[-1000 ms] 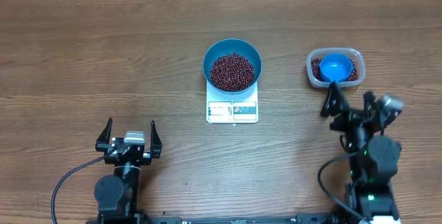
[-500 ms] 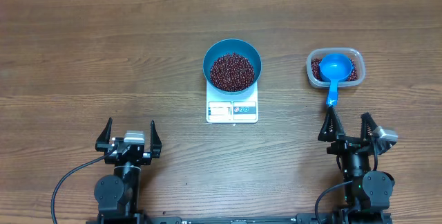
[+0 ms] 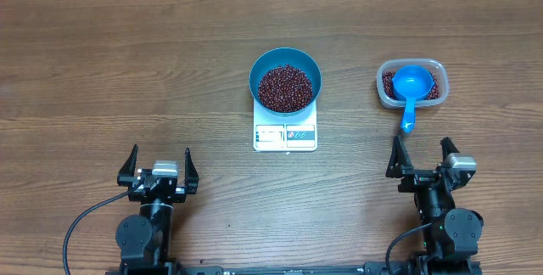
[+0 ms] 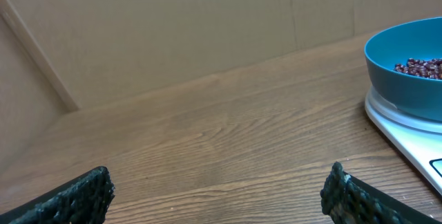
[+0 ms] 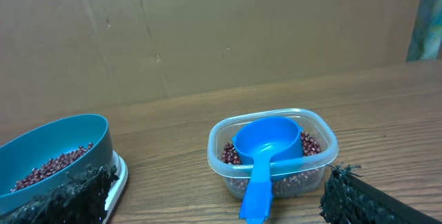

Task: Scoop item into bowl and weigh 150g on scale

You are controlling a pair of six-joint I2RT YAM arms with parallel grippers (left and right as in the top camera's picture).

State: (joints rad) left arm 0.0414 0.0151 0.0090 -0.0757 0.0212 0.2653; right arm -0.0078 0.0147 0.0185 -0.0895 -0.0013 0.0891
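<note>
Blue bowl [image 3: 258, 70] of red-brown beans [image 3: 285, 88] is sitting on the white scale [image 3: 285, 136], apparently for weighing, the scoop [image 3: 411, 83] is lying in its tub [image 3: 434, 68], and the left end effector [image 3: 160, 152] and right end effector [image 3: 419, 144] are hovering, jaws apart and empty.

Prob. a lab bench: wood table [image 3: 85, 54] w/ cardboard wall [image 4: 173, 23] behind.
</note>
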